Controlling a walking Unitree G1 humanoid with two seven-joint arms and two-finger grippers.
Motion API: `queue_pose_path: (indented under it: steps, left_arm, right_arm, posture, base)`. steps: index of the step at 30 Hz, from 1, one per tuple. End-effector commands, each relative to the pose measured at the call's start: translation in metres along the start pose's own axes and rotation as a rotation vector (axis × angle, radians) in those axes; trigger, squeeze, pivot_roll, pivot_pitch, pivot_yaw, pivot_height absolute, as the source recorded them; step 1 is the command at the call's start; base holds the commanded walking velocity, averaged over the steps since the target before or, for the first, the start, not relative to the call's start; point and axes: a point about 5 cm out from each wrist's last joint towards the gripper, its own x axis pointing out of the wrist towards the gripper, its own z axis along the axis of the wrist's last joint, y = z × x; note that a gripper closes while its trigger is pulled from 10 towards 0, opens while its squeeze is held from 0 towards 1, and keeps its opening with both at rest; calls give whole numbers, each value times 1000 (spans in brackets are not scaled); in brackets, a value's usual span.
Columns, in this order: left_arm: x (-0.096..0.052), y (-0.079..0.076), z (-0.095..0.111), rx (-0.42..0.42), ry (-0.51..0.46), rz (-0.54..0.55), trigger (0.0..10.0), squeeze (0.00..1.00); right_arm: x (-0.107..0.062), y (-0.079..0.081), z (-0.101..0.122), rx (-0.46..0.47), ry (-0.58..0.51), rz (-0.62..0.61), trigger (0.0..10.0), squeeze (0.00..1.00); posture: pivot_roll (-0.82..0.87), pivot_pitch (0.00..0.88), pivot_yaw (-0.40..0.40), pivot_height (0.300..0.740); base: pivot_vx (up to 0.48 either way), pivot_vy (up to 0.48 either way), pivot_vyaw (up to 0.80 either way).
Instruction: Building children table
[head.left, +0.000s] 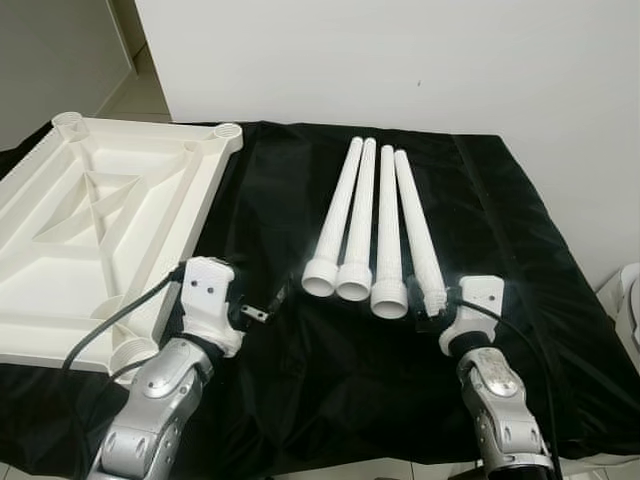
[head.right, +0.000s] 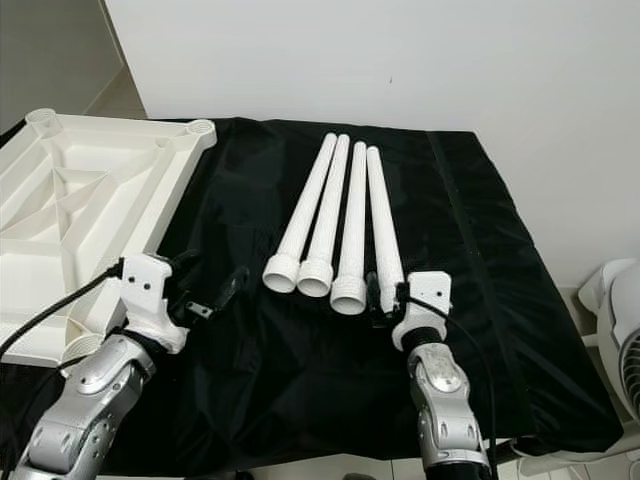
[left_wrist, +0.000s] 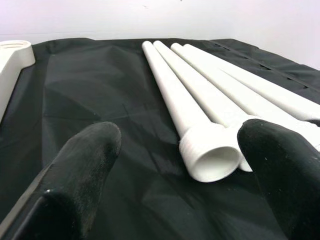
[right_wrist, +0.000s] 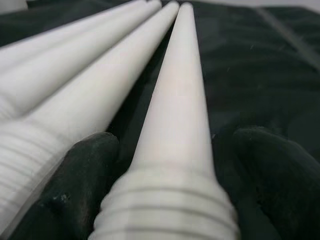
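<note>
No leg is fitted yet: the tabletop (head.left: 100, 230) lies upside down, four legs (head.left: 375, 225) loose beside it. The right gripper (right_wrist: 175, 165) straddles the leg farthest from the tabletop (head.left: 420, 235), fingers apart, not clamped. The left gripper (head.left: 268, 308) hangs open and empty between tabletop and legs.

Black-draped table (head.left: 520, 260), upturned white tabletop (head.left: 90, 250) at left, four white legs (head.left: 375, 225) side by side

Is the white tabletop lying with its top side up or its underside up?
Underside up. The tabletop shows its ribs and round leg sockets facing up, and the four legs lie loose beside it on the black cloth.
</note>
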Motion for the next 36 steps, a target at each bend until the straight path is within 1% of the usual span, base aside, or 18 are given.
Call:
queue_pose_path:
  steps: [1,3,7,9,11,12,13,14,18,22,25,26,27,30,34,36]
  left_arm:
    - [0,-4,4,19,-3,-70,10000,0]
    - [0,-4,4,19,-3,-70,10000,0]
    - [0,-3,8,24,-14,-62,10000,0]
    - [1,-3,9,25,-18,-60,10000,0]
    - [1,-3,9,25,-18,-60,10000,0]
    - [3,-6,10,13,-17,-71,10000,0]
    - [3,-6,10,13,-17,-71,10000,0]
    - [5,-8,10,7,-15,-82,10000,0]
    - [8,-9,10,9,-9,-98,10000,0]
    - [9,-9,11,8,-7,-103,10000,0]
    - [11,-10,12,-1,-9,-114,10000,0]
    - [14,-13,14,-26,-11,-128,10000,0]
    - [19,-20,18,-65,-24,-166,10000,0]
    - [27,-33,25,-120,-40,-235,10000,0]
    - [27,-35,26,-127,-39,-249,10000,0]
    - [32,-45,31,-217,-34,-341,10000,0]
  right_arm:
    - [0,1,-7,0,45,15,10000,0]
    - [0,1,-7,0,45,15,10000,0]
    - [-4,6,-10,5,65,33,10000,0]
    - [-9,10,-13,22,79,35,10000,0]
    - [-9,10,-13,22,79,35,10000,0]
    - [-10,13,-15,43,90,34,1294,0]
    - [-10,13,-15,43,90,34,1294,0]
    - [-11,14,-16,55,94,37,0,0]
    - [-12,14,-16,86,111,39,0,0]
    - [-12,13,-16,89,106,39,0,0]
    - [-12,12,-15,92,100,35,0,0]
    - [-12,11,-13,87,86,25,0,0]
    - [-10,7,-8,71,48,-12,10000,0]
    - [-8,2,1,54,-21,-69,10000,0]
    - [-8,1,3,56,-36,-76,10000,0]
    - [-7,-4,15,41,-117,-115,10000,0]
  posture:
    - [39,14,25,740]
    - [39,14,25,740]
    - [40,15,23,740]
    - [37,20,21,740]
    - [37,20,21,740]
    - [28,24,26,740]
    - [28,24,26,740]
    - [28,24,26,740]
    - [23,27,28,740]
    - [21,31,29,740]
    - [19,33,30,740]
    - [19,34,30,740]
    - [18,32,26,740]
    - [18,29,26,740]
    - [18,29,26,740]
    - [11,27,32,740]
  base:
    - [0,0,0]
    - [0,0,0]
    - [0,0,0]
    - [0,0,0]
    - [0,0,0]
    - [0,0,0]
    - [0,0,0]
    - [0,0,0]
    - [0,0,0]
    - [0,0,0]
    - [0,0,0]
    - [0,0,0]
    - [0,0,0]
    - [0,0,0]
    - [0,0,0]
    - [0,0,0]
